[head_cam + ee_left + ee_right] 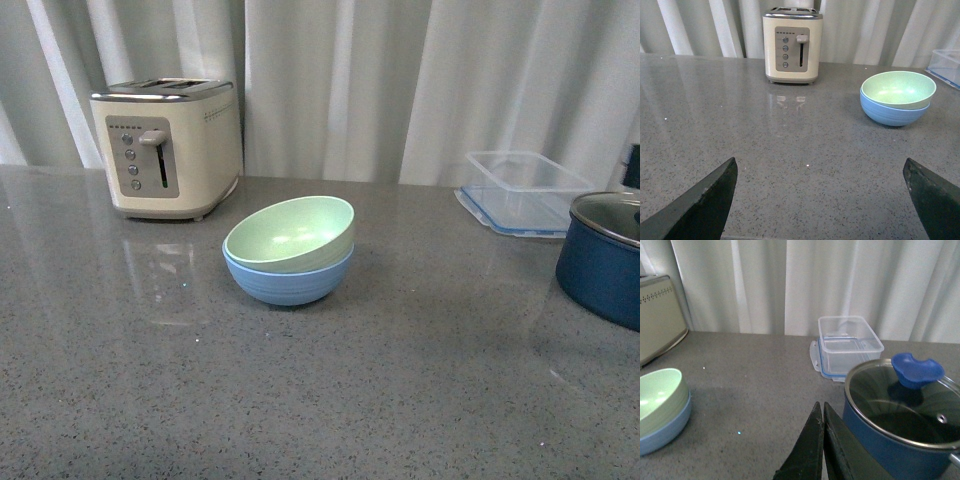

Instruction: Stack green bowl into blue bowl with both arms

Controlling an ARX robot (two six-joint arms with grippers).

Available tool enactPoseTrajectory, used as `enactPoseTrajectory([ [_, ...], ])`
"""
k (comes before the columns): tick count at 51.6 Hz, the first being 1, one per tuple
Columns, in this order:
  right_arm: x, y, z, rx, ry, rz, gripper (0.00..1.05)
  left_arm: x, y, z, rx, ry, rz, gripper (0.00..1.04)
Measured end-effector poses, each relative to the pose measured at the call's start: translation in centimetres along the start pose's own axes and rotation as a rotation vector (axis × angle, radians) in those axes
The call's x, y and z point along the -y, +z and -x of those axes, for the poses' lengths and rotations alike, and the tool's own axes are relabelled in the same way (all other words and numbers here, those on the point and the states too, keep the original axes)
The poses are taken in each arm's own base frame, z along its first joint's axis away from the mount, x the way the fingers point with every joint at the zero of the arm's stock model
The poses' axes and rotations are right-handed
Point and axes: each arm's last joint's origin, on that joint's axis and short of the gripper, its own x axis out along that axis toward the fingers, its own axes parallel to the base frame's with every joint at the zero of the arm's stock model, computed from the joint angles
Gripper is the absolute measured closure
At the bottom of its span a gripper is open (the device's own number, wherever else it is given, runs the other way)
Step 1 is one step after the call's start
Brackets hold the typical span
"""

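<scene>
We see a cream toaster (172,147) standing at the back of the grey speckled countertop (320,400), its lever and round buttons facing us; white curtains (420,80) hang just behind it; well to the toaster's right lies a clear plastic container (525,190) with a blue-edged lid under it; beyond that container, nearer us, stands a dark navy pot (603,258) with a glass lid (902,402) and a blue knob (916,370).

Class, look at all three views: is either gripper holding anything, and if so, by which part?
Nothing is held. The left gripper is open over bare countertop; the right gripper is shut on nothing. The pale green plastic bowl sits in the light blue plastic bowl, untouched.
</scene>
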Motion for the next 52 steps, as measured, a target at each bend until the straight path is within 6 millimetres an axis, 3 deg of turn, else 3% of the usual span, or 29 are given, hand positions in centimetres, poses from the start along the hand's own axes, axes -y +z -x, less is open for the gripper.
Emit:
enactPoseTrajectory([
  [8, 1.5, -1.7, 2.5, -0.019, -0.011, 0.003, 1.04, 0.0, 0.0, 0.0, 0.0, -0.001, 0.0, 0.07],
  [35, 4.1, -4.1, 8.0, -0.018, 0.006, 0.002, 1.04, 0.0, 0.0, 0.0, 0.0, 0.0, 0.0, 0.07],
  [52, 4.5, -5.0, 10.1, -0.001, -0.013, 0.001, 1.04, 0.0, 0.0, 0.0, 0.0, -0.001, 0.0, 0.07],
])
